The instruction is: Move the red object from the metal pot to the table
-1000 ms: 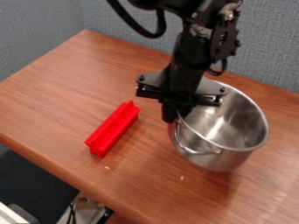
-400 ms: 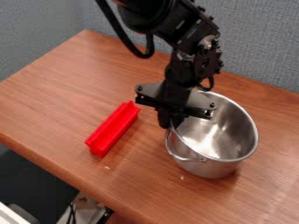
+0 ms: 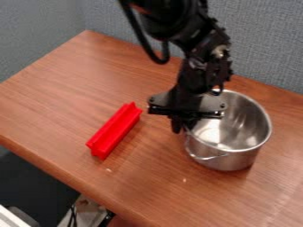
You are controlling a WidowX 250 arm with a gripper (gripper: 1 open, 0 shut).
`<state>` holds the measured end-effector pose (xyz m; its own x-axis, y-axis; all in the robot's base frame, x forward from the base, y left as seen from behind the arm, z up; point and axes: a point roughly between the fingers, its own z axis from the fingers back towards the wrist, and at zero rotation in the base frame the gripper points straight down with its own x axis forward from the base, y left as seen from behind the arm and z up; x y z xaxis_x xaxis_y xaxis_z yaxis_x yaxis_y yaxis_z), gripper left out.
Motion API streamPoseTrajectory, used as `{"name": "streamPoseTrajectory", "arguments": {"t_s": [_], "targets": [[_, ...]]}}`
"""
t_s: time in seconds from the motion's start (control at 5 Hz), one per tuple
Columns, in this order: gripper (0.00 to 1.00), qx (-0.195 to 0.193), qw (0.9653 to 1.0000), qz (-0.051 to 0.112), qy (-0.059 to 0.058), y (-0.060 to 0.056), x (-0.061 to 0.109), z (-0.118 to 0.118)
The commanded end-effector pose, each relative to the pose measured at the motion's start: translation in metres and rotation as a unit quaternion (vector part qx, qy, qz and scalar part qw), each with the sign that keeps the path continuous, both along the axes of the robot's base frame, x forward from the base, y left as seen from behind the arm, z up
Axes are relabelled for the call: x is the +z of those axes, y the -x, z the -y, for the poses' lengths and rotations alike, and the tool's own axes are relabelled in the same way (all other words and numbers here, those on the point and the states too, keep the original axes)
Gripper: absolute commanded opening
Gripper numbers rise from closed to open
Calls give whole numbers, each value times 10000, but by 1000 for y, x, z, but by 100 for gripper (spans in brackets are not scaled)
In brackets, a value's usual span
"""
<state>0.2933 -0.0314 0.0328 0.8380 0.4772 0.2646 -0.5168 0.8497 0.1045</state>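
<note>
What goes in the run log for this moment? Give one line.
block: on table, left of pot | pot: looks empty | end effector: shut, holding pot's left rim

The arm has leaned over further and its end effector (image 3: 186,125) has dropped lower at the near-left rim of the metal pot (image 3: 229,133), which has slid slightly across the surface (image 3: 71,84).

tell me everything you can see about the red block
The bright red, flat, elongated plastic-looking block lies on the reddish-brown wooden table, left of the shiny round metal pot and apart from it. It runs diagonally, its far end pointing toward the pot, with a raised lip along one long edge. Nothing but the table touches it; it is outside the pot.
</note>
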Motion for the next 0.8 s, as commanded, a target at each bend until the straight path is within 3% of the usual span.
{"name": "streamPoseTrajectory", "arguments": {"t_s": [0.0, 0.4, 0.6], "targets": [[0, 82, 9997, -211, -124, 7, -22, 6], [0, 311, 9994, -157, -91, 21, -23, 1], [0, 516, 9983, -215, -137, 31, -7, 1]]}}
